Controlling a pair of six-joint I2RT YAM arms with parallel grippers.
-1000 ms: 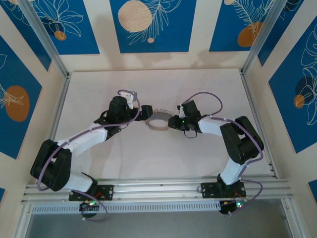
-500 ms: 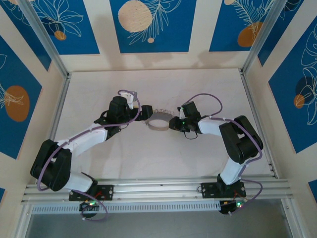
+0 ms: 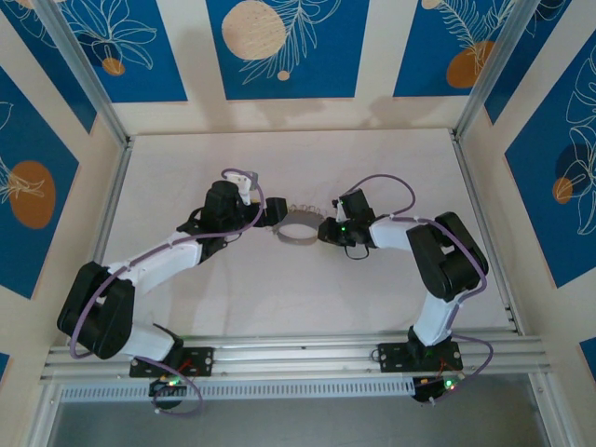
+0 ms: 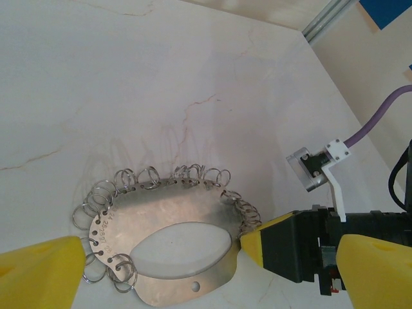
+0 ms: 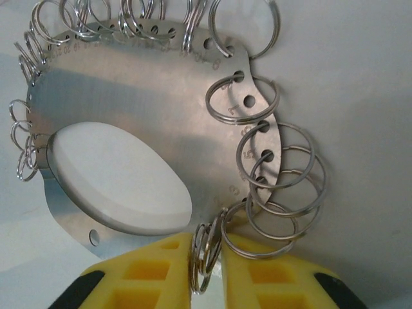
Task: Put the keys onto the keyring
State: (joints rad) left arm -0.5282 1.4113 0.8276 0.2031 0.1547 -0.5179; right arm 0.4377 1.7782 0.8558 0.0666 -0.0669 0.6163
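The flat silvery metal keyring (image 4: 151, 215), a plate with an oval window and a rim of punched holes hung with small wire rings, lies flat on the pale marbled surface (image 4: 129, 77), about midway across and between the two arms. The right pincer (image 5: 207, 267) sits just right of it, part open around several small silvery wire rings (image 5: 203, 254) at the plate's near right corner. Those rings stand on edge in the slit between the yellow pads. The left pincer (image 3: 273, 212) is just left of the plate and gapes wide open, holding nothing. Its yellow fingers (image 4: 38, 273) hang well higher than the plate without touching it.

The step in hand looks like securing one ring so that a key can be threaded onto it. To do it well, the pads should hold that ring alone. Its neighbours crowd close on the right and could be caught in the same pinch. Grip the wire low and square, so the ring does not twist flat or pop out. Lift it only a little, or the loose rings may swing and tangle and the plate may slide. The left pincer would likely serve best by closing on the plate's bare near edge to steady it.
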